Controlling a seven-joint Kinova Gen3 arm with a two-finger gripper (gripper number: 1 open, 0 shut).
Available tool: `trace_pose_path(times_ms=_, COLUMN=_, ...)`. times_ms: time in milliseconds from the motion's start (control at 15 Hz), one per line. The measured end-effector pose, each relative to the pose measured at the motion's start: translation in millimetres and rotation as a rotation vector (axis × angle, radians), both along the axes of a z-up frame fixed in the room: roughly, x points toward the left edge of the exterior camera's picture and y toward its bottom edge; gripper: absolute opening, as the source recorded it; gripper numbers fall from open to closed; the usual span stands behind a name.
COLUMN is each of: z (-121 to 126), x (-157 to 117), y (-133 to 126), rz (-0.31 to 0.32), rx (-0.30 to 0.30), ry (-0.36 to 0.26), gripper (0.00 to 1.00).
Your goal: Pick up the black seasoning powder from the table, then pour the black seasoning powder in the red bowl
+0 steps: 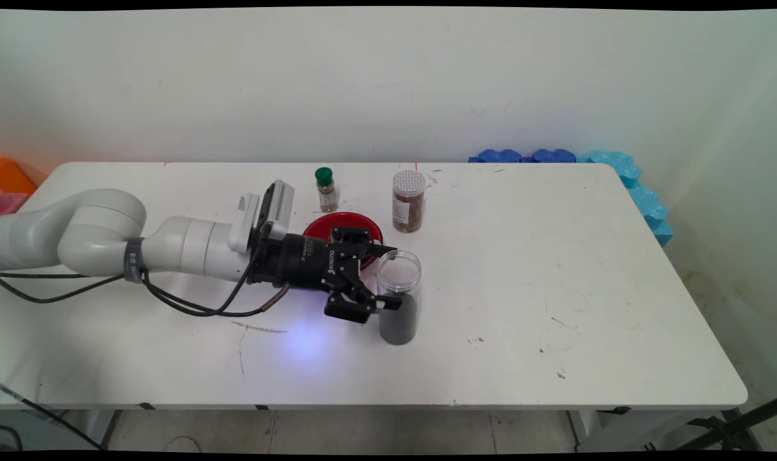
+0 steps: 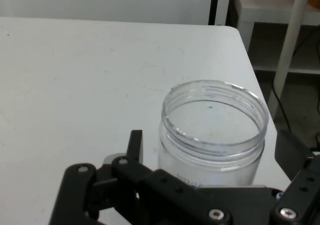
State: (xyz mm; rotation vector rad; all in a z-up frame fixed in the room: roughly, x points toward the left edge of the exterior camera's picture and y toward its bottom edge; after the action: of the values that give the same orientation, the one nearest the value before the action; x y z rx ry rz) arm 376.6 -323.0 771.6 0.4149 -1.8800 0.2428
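Red plate [image 1: 337, 224] half hidden behind claw [image 1: 388, 276].

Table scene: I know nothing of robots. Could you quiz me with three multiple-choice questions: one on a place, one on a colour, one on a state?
1. Where is the gripper?
A. at the jar
B. at the table's right end
C. at the table's far left corner

2. The bottle has a cap that is:
A. red
B. green
C. white

3. The jar by the gripper is:
A. lidded
B. tipped over
C. upright, lidless

Answers: A, it straddles the jar; B, the cap shows green; C, the hand view shows its open rim.
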Motion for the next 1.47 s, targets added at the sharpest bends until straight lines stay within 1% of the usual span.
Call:
trace_pose_path(times_ms=600, z=0, x=-7, y=-4, rz=-0.01, rx=-0.044, ry=-0.031, gripper=1.0)
trace_pose_path(times_ms=667, z=0, x=-8, y=-4, rz=-0.009, rx=-0.045, ry=-0.031, gripper=0.0)
trace_pose_path(times_ms=1000, z=2, x=-10, y=-5, rz=-0.006, rx=-0.041, ry=-0.029, gripper=0.0)
trace_pose_path(times_ms=1267, z=13, x=-10, y=-4, rz=-0.001, rx=0.001, ry=-0.023, gripper=0.0)
trace_pose_path(times_ms=1467, z=28, x=-9, y=-4, rz=0.001, rx=0.031, ry=-0.024, gripper=0.0)
